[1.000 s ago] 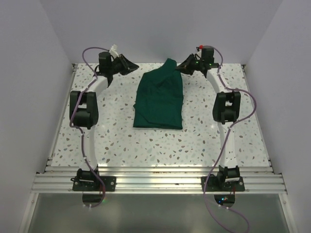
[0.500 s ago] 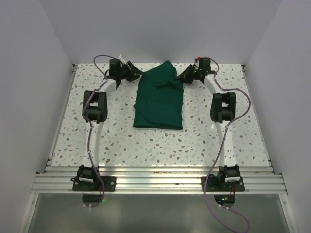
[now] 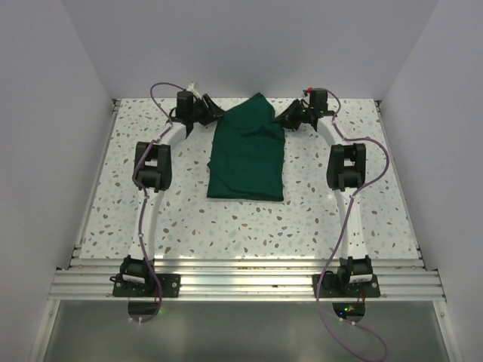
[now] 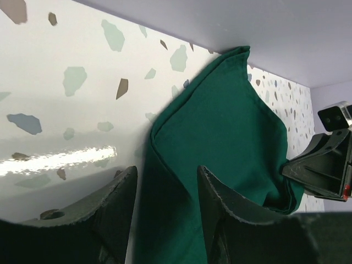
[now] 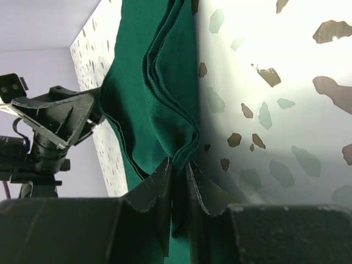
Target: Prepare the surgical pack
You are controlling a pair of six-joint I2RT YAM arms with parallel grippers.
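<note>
One dark green drape (image 3: pixel 247 162) lies folded at the middle of the speckled table (image 3: pixel 226 226), reaching toward the far edge; the right end effector (image 5: pixel 179 165) is nearly closed, pinching the drape's layered far right corner; the left end effector (image 4: pixel 166 179) stands wide, the drape's far left edge showing between its jaws, ungripped.

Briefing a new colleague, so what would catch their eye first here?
The dark green drape, folded into a rectangle in the middle of the speckled table. The right gripper pinches its far right corner, while the left gripper stands open at its far left edge.
</note>
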